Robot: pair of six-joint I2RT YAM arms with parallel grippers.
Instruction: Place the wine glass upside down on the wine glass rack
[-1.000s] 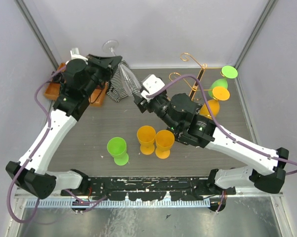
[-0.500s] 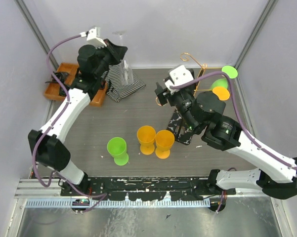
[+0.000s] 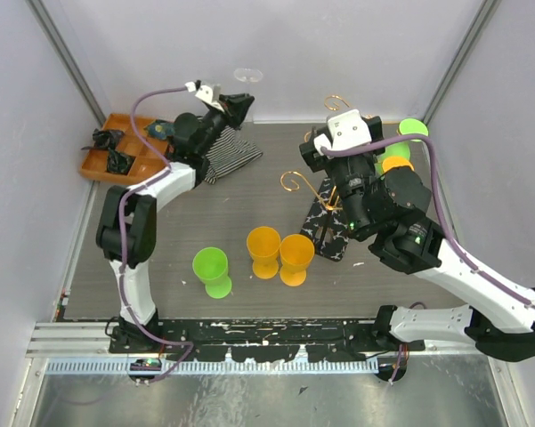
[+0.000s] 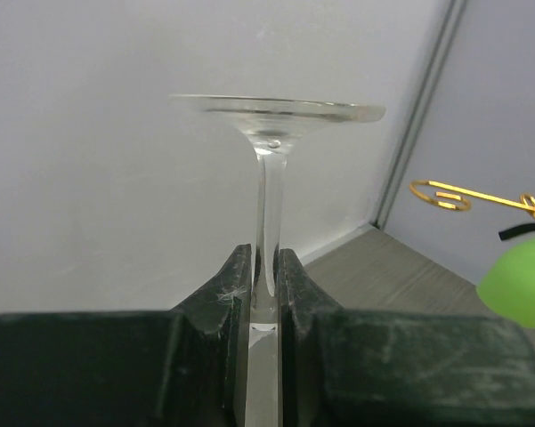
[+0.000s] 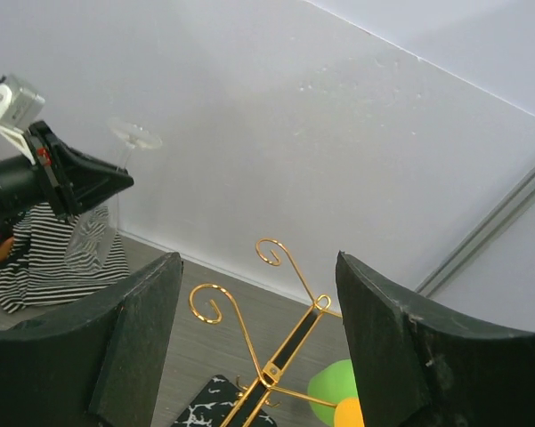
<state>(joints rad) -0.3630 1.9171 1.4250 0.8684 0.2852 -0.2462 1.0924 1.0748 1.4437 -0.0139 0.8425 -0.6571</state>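
We hold the wine glass (image 4: 269, 191) inverted, foot up, at the far left above the striped cloth (image 3: 236, 158), our left gripper (image 4: 264, 267) clamped on its stem. The wine glass rack (image 3: 323, 197) stands apart to the right, and our right gripper (image 5: 258, 267) gapes empty near it.

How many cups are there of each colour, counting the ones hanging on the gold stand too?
Green plastic goblets: 2
Orange plastic goblets: 3
Clear stemmed wine glass: 1
Total: 6
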